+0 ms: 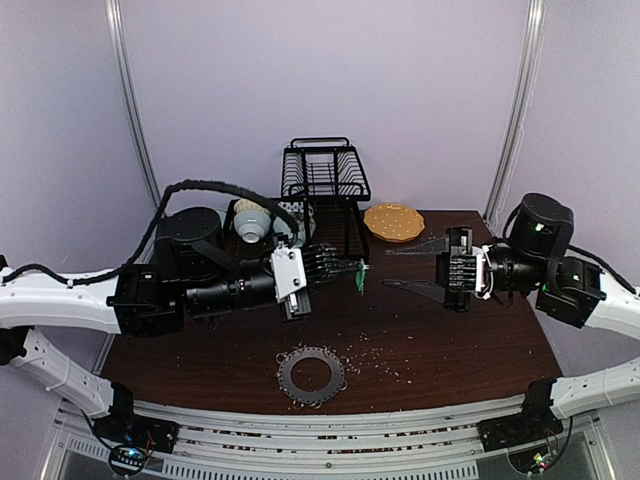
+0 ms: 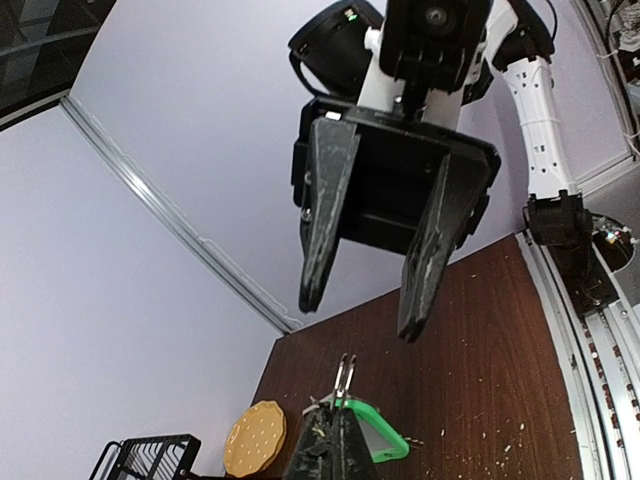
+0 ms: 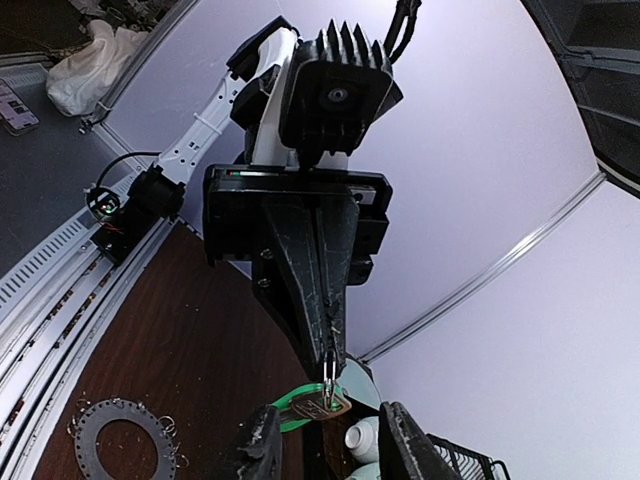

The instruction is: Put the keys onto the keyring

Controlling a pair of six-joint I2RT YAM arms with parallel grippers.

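top external view: the left gripper [image 1: 350, 268] reaches toward the right over the middle of the table [image 1: 480, 340], its fingers pressed together on the key [image 1: 360, 280]. the key's green head hangs just past the fingertips. the right gripper [image 1: 385, 268] faces it from the right with its two fingers partly open, holding nothing, their tips near the key but apart from it. the keyring [image 1: 311, 374] lies flat on the table close to the near edge, well apart from both grippers. pale crumbs [image 1: 375, 352] are scattered to its right.

at the far side stands a black wire rack [image 1: 325, 172]; what sits in it cannot be told from here. just left of the rack is a pale bowl [image 1: 252, 224], partly hidden by the left arm's cable, and its contents cannot be told either. right of the rack a round yellow disc [image 1: 394, 221] lies on the table.

left wrist view: a thin wire loop [image 2: 344, 375] sticks out of the closed fingers beside the green head.
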